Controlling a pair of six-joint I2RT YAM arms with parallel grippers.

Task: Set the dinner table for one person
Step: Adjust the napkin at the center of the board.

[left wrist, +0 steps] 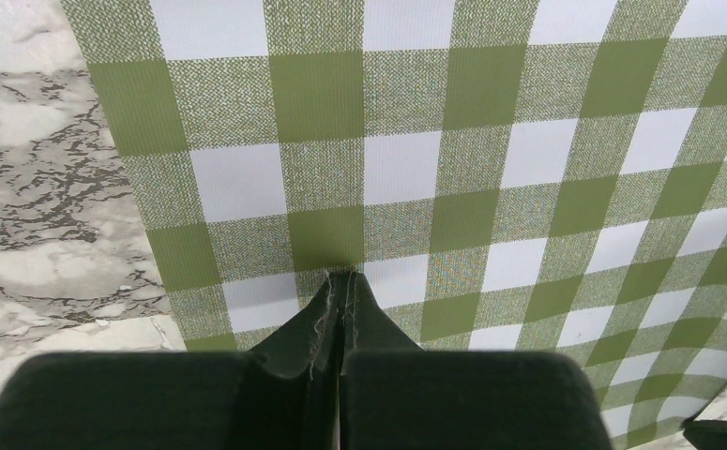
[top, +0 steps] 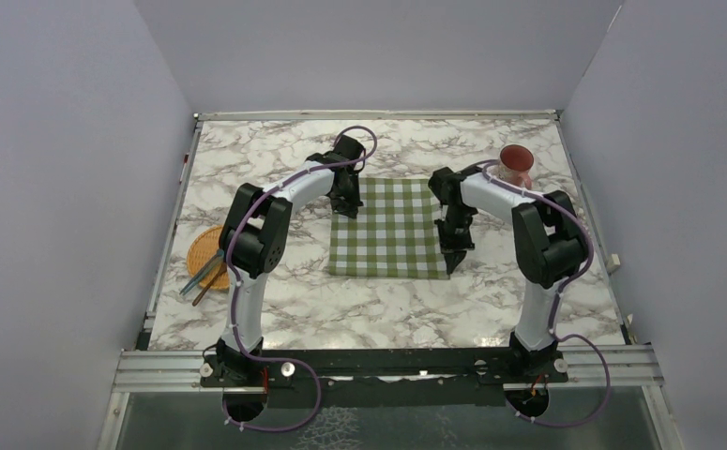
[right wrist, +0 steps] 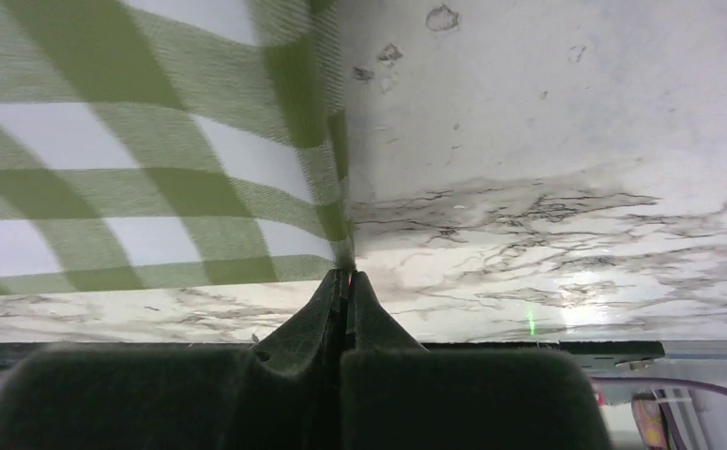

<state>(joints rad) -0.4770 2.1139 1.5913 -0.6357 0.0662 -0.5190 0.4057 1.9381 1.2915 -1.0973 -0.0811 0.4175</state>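
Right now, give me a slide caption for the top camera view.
Left gripper and right gripper press down on opposite sides of the checked cloth on the marble table.

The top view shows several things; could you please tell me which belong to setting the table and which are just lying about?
For the job:
- table
- cloth, pressed down by the left gripper and the right gripper
- woven plate with utensils
- red cup

Lying about:
- nothing loose that I can see, only the rig's metal rail
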